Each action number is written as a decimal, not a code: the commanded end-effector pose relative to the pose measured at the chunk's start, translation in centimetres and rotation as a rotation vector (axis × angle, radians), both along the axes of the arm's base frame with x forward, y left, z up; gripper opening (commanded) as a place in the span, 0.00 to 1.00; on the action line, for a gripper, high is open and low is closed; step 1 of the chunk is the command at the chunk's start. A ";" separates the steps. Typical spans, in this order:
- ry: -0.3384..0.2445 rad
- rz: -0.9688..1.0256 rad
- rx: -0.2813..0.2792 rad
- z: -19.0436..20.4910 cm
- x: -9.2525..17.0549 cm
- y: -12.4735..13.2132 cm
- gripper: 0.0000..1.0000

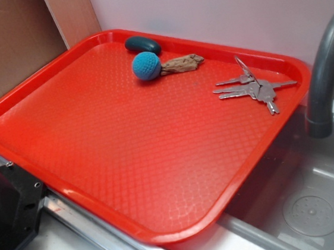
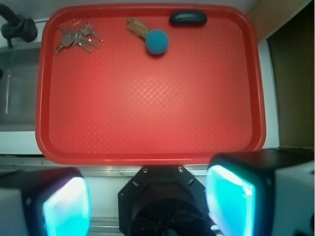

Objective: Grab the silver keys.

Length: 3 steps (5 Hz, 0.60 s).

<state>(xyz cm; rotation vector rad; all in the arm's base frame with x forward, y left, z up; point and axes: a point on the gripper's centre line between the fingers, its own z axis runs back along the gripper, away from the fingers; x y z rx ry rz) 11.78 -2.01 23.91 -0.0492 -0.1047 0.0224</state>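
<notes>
On the red tray (image 1: 63, 106): silver keys (image 1: 257, 85) untouched; our gripper (image 2: 147, 206), wide open, empty, well apart; grasp entirely outstanding.

Gripper (image 2: 147, 206) fingers (image 2: 66, 209) spread wide apart, empty, high overhead, pointing down.

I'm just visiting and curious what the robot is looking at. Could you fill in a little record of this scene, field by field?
surface: red tray beside a sink
target: silver keys, lying in a corner of the tray, nearest the faucet
other items: blue ball, brown cloth scrap touching the ball, dark green oval thing by the rim
gripper: gripper open, back from the tray, holding nothing
task status: keys not yet grabbed
</notes>
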 end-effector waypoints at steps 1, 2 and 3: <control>-0.021 0.315 -0.192 -5.5 9.5 -1.7 1.00; -0.070 0.557 -0.419 -7.7 12.1 -2.6 1.00; -0.025 0.702 -0.506 -8.3 13.3 -2.9 1.00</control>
